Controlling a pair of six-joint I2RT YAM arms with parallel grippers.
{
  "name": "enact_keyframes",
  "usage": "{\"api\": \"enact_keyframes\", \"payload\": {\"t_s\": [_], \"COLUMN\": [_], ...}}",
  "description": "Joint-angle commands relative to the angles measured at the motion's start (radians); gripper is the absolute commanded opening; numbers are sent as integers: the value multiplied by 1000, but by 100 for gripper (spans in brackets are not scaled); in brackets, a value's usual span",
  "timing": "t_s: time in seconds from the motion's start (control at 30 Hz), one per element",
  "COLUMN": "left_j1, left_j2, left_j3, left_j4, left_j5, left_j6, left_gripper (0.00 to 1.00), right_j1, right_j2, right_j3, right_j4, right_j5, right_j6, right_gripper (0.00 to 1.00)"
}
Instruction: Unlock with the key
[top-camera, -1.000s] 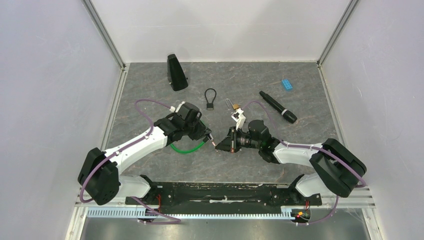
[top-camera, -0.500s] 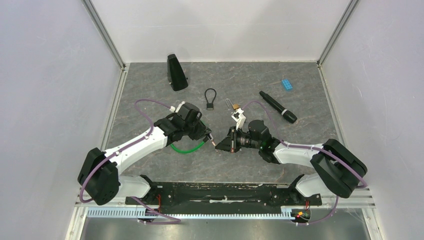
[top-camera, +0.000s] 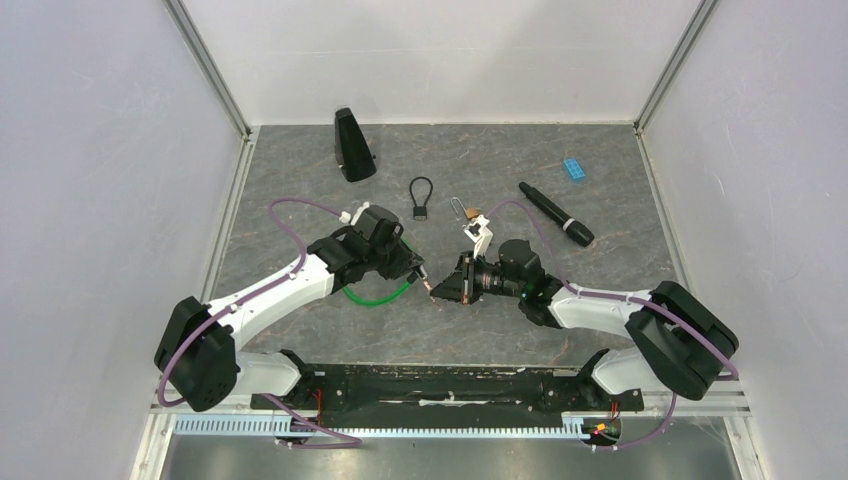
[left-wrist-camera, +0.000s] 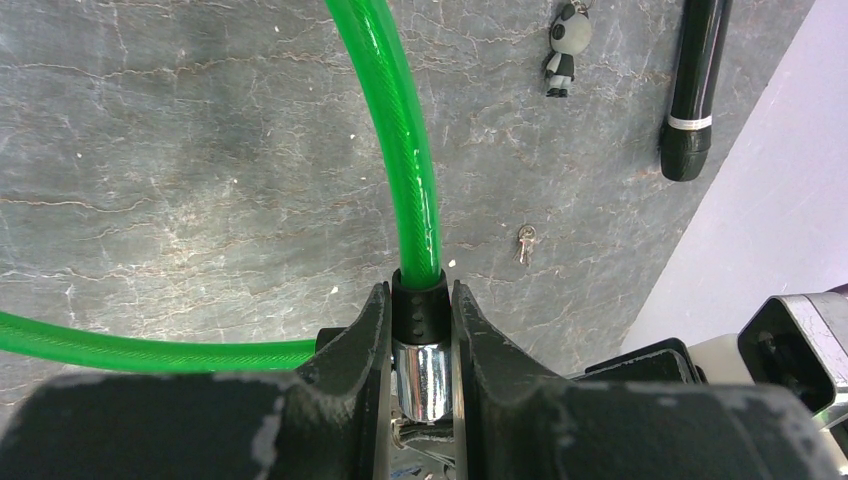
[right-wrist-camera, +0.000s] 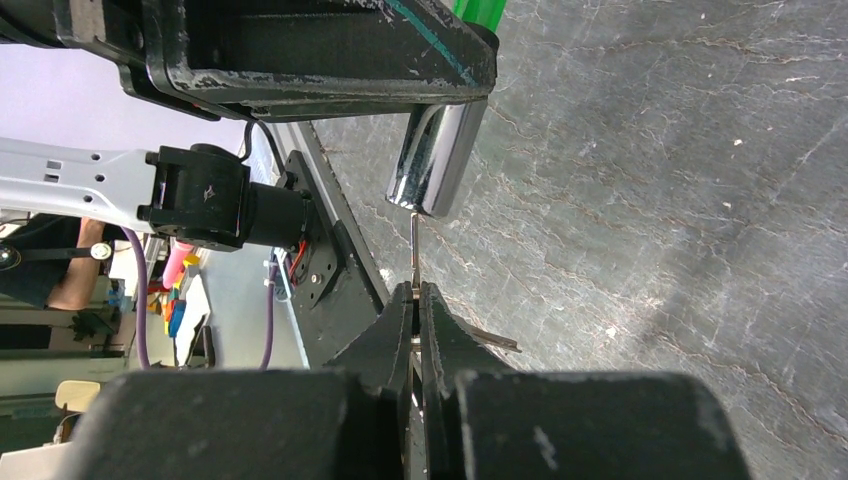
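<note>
The lock is a green cable (top-camera: 375, 297) ending in a chrome cylinder (left-wrist-camera: 425, 375) with a black collar. My left gripper (left-wrist-camera: 420, 300) is shut on that cylinder, a finger on each side, near the table's middle (top-camera: 415, 272). From the right, my right gripper (right-wrist-camera: 416, 292) is shut on a thin key (right-wrist-camera: 414, 250). The key's blade points straight at the cylinder's end face (right-wrist-camera: 438, 160) and its tip touches or just enters it. In the top view both grippers meet tip to tip, the right gripper (top-camera: 437, 290) low over the table.
Behind the grippers lie a small black loop lock (top-camera: 421, 197), a brass padlock (top-camera: 467, 212), a black microphone (top-camera: 556, 214) and a blue brick (top-camera: 574, 169). A black cone-shaped block (top-camera: 352, 146) stands at the back left. A small loose key (left-wrist-camera: 524, 243) lies on the stone-patterned table.
</note>
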Motion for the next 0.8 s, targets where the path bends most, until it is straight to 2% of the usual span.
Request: {"api": "enact_keyframes", "payload": {"t_s": [0.0,0.77], "left_j1": [-12,-11], "left_j2": [-28,-30], "left_j3": [-7,4], "left_j4": [33,17], "left_j5": [-4,-26], "left_j6": [9,22], "left_gripper": [2,2], "right_j1": [-6,-38], "right_j2": [-28,-43], "right_j3": [-5,-18], "right_j4": [38,39], "right_j5": [26,-15], "right_j6": [4,2], "right_gripper": [0,0]}}
